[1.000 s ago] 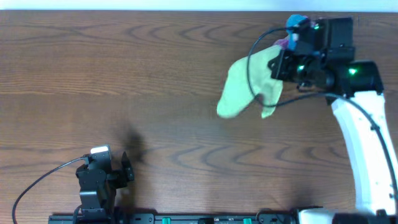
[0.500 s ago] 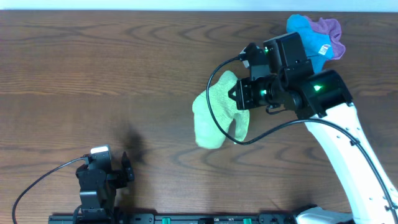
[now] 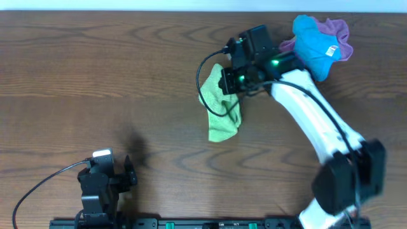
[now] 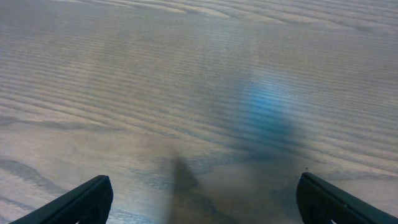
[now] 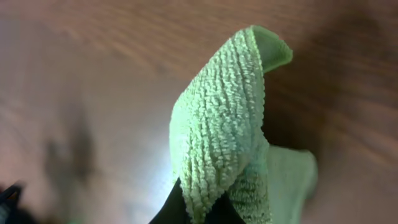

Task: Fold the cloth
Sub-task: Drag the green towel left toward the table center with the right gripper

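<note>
Pinching the cloth (image 3: pixel 222 119) by one edge, the right tool (image 3: pixel 231 81) is holding it bunched over the tabletop (image 3: pixel 95 76), long axis trailing toward the near side; the left tool (image 4: pixel 205 200) is resting spread, well apart, clearly the nearer arm.

The cloth (image 5: pixel 217 124), seen close from the right wrist, is soft microfibre with a ribbed, looped pile, matt and fuzzy at its edges. The table (image 3: pixel 95 76) beneath is dark brown wood grain with a low sheen, and it catches a bluish reflection in the left wrist view. The blue cloth (image 3: pixel 311 41) and purple cloth (image 3: pixel 340 28) look similarly plush. The right arm (image 3: pixel 305 108) has a smooth, glossy white shell, apparently plastic. Its wrist housing (image 3: pixel 254 46) is matt black.
</note>
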`<control>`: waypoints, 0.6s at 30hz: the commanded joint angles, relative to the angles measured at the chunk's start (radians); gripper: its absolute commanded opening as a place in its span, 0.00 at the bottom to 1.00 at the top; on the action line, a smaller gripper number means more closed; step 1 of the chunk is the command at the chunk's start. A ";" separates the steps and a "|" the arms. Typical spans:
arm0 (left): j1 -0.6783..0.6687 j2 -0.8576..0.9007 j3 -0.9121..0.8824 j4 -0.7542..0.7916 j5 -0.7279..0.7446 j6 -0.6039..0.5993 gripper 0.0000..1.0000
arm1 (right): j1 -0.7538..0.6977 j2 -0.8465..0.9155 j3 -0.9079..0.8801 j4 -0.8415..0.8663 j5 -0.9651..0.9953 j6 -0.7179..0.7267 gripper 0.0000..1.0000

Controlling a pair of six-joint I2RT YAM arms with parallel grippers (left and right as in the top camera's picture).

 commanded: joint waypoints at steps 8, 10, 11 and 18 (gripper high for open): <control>0.002 -0.006 -0.011 -0.026 -0.006 -0.003 0.95 | 0.004 0.184 0.012 0.277 0.214 0.011 0.02; 0.002 -0.006 -0.011 -0.026 -0.006 -0.003 0.95 | -0.002 0.211 0.012 0.309 0.283 0.020 0.02; 0.002 -0.006 -0.011 -0.026 -0.006 -0.003 0.95 | -0.006 0.217 0.012 0.320 0.311 0.027 0.01; 0.002 -0.006 -0.011 -0.026 -0.006 -0.003 0.95 | -0.032 0.217 0.015 0.394 0.358 0.065 0.74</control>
